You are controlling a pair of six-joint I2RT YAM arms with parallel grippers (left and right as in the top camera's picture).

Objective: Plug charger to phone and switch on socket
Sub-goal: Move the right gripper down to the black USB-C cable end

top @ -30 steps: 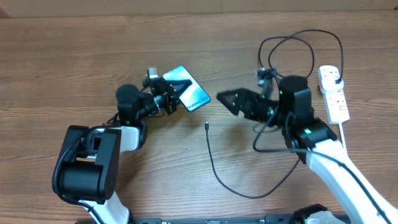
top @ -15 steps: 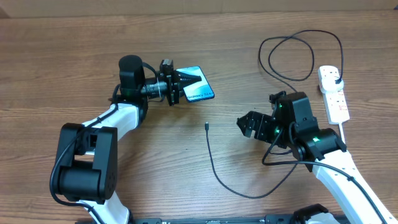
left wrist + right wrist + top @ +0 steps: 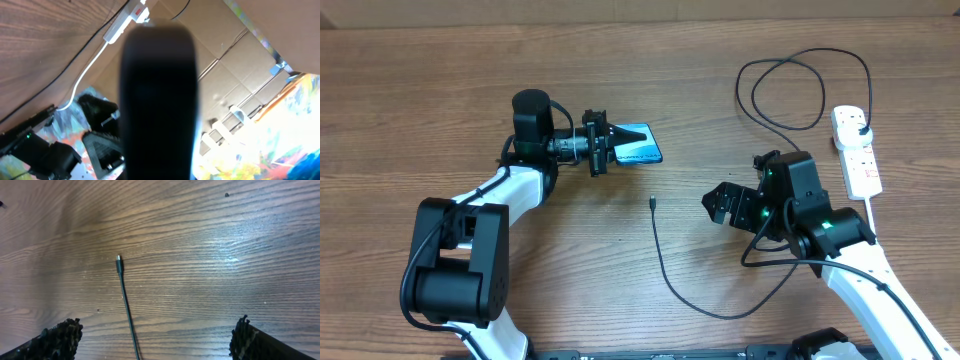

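Observation:
My left gripper [image 3: 610, 146] is shut on the phone [image 3: 638, 146], holding it off the table at a tilt; most of its cyan screen shows from above. In the left wrist view the phone [image 3: 159, 100] is a dark slab filling the middle. The charger cable [image 3: 665, 270] lies on the table, its connector tip [image 3: 651, 204] below the phone. In the right wrist view the tip [image 3: 119, 262] lies ahead of my right gripper [image 3: 152, 337], which is open and empty, [image 3: 715, 203] right of the tip. The cable loops to a plug in the white socket [image 3: 856, 150].
The socket's thick white cord [image 3: 871, 215] runs down the right side next to my right arm. The black cable makes a big loop [image 3: 790, 90] at the back right and a long curve [image 3: 720, 312] near the front edge.
My left gripper rolled the phone from flat to more on edge and held it near the same spot. Earlier my right arm pulled back to the right of the connector tip; it has barely moved since.

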